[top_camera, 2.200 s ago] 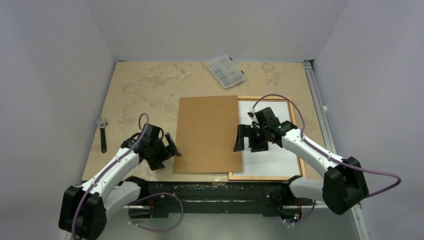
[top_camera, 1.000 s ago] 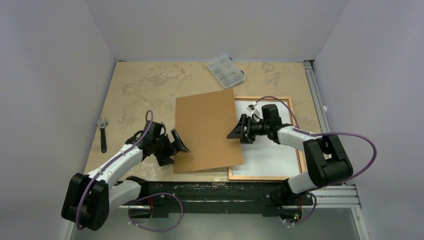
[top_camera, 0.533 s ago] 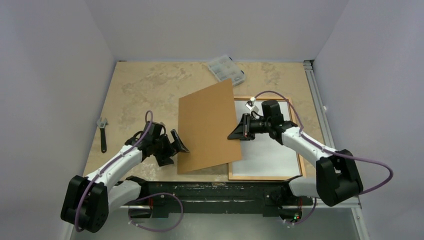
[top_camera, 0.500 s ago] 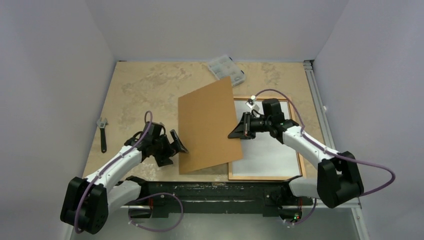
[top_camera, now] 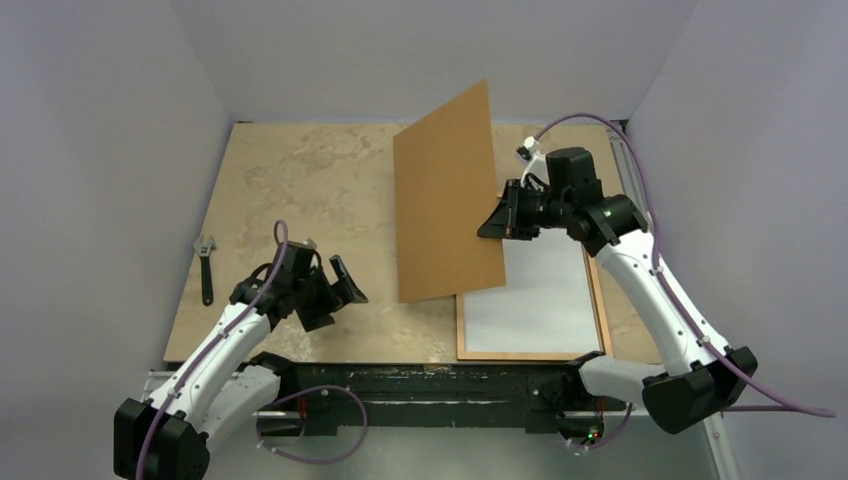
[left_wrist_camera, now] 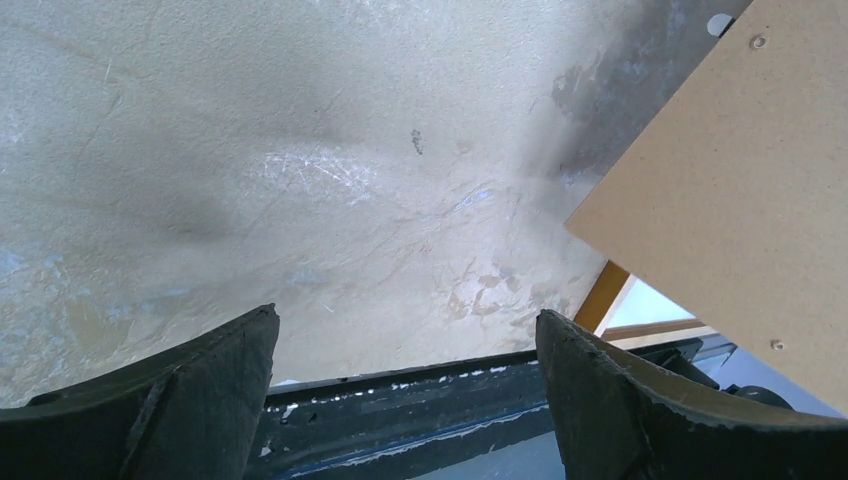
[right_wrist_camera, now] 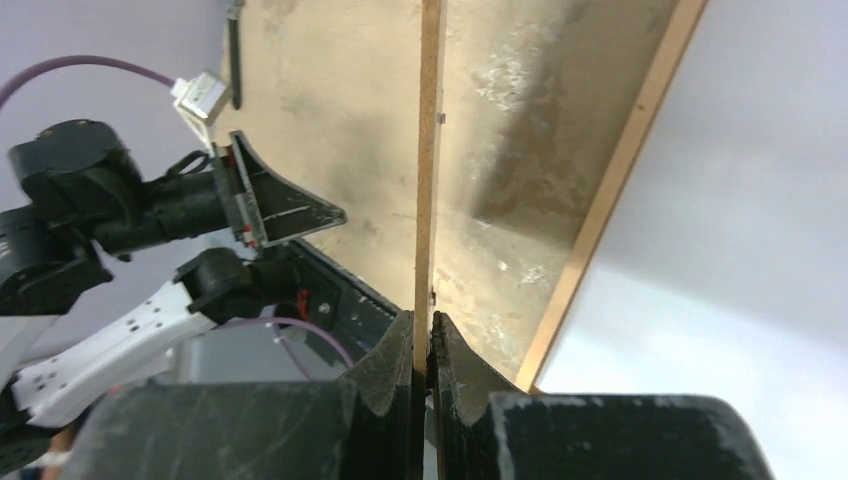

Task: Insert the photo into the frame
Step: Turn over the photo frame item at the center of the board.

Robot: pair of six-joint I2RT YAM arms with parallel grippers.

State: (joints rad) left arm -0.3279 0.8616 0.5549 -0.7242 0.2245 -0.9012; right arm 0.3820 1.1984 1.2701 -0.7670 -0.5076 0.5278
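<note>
My right gripper [top_camera: 497, 225] is shut on the right edge of the brown backing board [top_camera: 445, 200] and holds it raised, steeply tilted over the table's middle. The right wrist view shows the board edge-on [right_wrist_camera: 430, 150], pinched between the jaws of that gripper [right_wrist_camera: 423, 325]. The frame [top_camera: 520, 354] lies flat at the right, its orange-brown rail [right_wrist_camera: 620, 180] showing. A plain white sheet [top_camera: 540, 290] fills it, by its look the photo with its white back up. My left gripper [top_camera: 335, 300] hovers open and empty low over the table [left_wrist_camera: 407, 320], left of the board's lower corner [left_wrist_camera: 730, 220].
A wrench [top_camera: 205, 268] lies near the table's left edge. The black base rail [top_camera: 420, 385] runs along the near edge, and a metal rail [top_camera: 625, 160] along the right side. Grey walls close in the left, back and right.
My right gripper closed on the board's right edge and lifted it from lying flat to steeply tilted, higher and farther back. The left gripper drew back slightly and stayed open.
</note>
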